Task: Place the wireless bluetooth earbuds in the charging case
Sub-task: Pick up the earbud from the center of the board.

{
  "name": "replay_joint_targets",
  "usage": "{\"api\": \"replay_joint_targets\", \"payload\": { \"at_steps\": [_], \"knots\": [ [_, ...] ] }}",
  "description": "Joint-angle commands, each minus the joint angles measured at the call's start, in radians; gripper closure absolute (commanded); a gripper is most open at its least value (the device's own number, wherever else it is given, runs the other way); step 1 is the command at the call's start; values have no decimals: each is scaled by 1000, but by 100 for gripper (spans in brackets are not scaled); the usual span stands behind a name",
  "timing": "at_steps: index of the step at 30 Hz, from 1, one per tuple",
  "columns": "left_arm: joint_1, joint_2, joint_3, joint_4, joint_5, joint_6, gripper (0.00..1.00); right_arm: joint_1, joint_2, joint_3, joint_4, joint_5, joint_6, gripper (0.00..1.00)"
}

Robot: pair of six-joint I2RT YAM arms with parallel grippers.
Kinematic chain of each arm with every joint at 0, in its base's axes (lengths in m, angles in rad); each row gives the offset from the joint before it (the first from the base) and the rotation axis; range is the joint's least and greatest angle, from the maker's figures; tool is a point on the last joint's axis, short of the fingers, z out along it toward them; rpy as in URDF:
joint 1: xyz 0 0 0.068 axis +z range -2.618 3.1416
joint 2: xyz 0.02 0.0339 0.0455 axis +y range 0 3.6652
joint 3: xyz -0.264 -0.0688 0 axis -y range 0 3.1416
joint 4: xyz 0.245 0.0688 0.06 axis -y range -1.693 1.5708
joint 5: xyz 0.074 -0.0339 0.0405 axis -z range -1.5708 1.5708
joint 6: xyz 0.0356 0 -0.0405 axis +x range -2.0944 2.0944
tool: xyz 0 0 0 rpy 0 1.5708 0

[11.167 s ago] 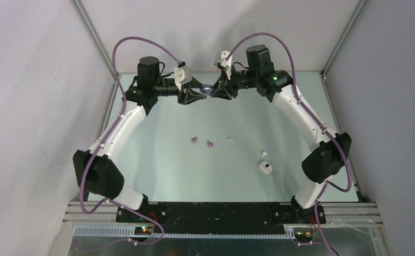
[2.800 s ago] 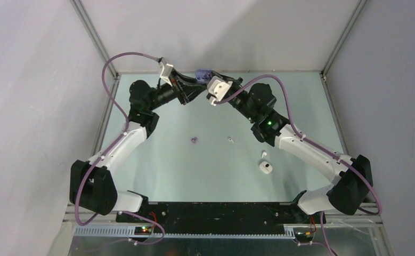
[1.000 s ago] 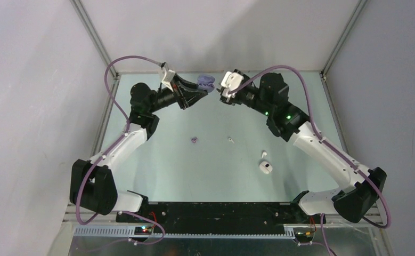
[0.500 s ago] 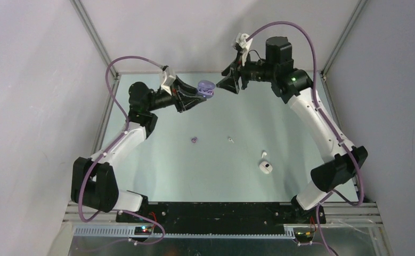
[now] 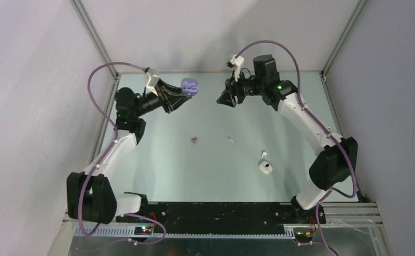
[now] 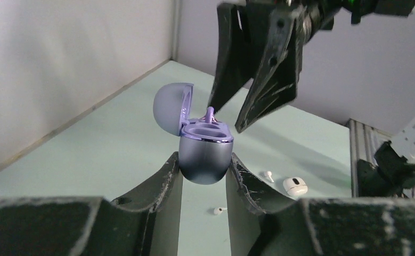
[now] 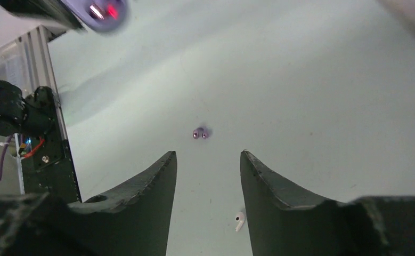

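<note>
Top view: my left gripper [image 5: 179, 97] clamps the purple charging case [image 5: 189, 85], aloft. My right gripper [image 5: 224, 99] hangs near it, jaws apart, empty. A purple earbud [image 5: 194, 140] and a white earbud [image 5: 230, 139] lie loose, well apart from the case.

Left wrist: case upright, mouth up, lid [image 6: 170, 105] swung back. A purple bud [image 6: 210, 113] stands stem-up, long axis near vertical. It looks unseated, so any tilt could spill it.

Right wrist: nothing in my open jaws. An off-centre pinch could flick the loose earbud away.

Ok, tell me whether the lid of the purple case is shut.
No, the left wrist view shows the purple case with its lid standing open, hinged back to one side.
</note>
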Motion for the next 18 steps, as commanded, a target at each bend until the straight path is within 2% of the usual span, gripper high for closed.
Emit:
{"api": "replay_joint_targets", "payload": {
  "at_steps": [1, 6, 10, 18],
  "knots": [
    [77, -118, -33, -46, -91, -53, 100, 32, 86, 13, 1, 14, -102, 52],
    [133, -226, -77, -149, -160, -48, 100, 74, 294, 135, -166, -23, -294, 62],
    [157, -288, -98, -226, -183, -35, 100, 131, 455, 269, -287, 31, -439, 68],
    [220, -356, -121, -325, -174, -30, 100, 211, 689, 502, -361, 193, -515, 71]
  ]
}}
